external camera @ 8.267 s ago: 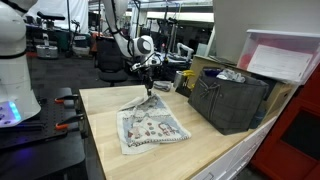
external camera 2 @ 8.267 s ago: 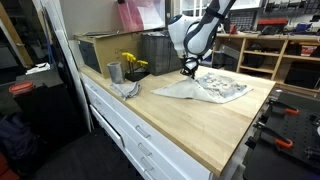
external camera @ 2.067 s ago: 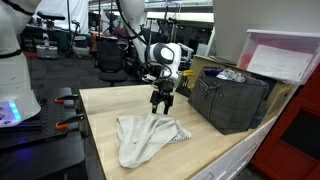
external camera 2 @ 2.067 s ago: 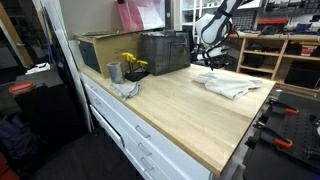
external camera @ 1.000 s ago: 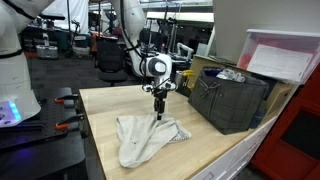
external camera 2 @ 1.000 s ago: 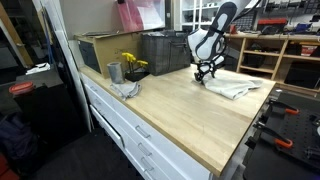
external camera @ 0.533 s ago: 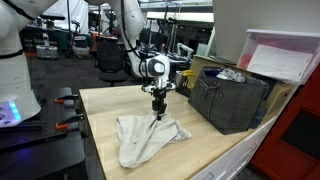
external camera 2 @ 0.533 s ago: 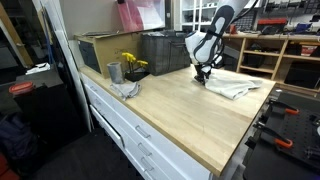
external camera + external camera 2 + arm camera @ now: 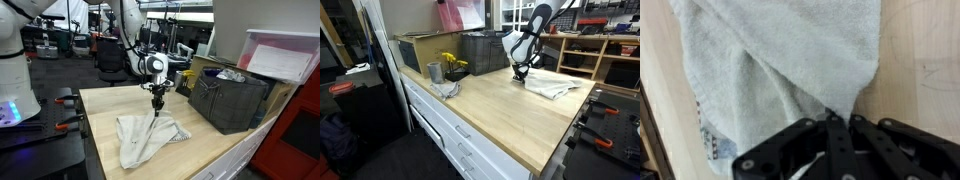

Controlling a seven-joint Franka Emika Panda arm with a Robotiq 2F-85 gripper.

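Note:
A grey-white towel point(image 9: 145, 138) lies folded and crumpled on the wooden table point(image 9: 100, 140); it also shows as a pale heap point(image 9: 552, 88) in an exterior view. My gripper point(image 9: 156, 112) slants down at the towel's far corner. In the wrist view the towel point(image 9: 780, 50) fills the upper part, and its pointed corner runs in between the black fingers point(image 9: 790, 150). The gripper point(image 9: 837, 118) is shut, with its jaws pinched together on that corner. In an exterior view the gripper point(image 9: 520, 76) sits at the towel's edge nearest the bin.
A black mesh bin point(image 9: 235, 100) stands just past the towel, with a pale box point(image 9: 285, 60) above it. In an exterior view the bin point(image 9: 485, 52) is at the back, with a metal cup point(image 9: 434, 72), yellow-handled tools point(image 9: 453, 63) and a grey rag point(image 9: 447, 89) at the far end.
The jaws were shut before, and are now shut on the towel's corner. The arm has moved down and sideways.

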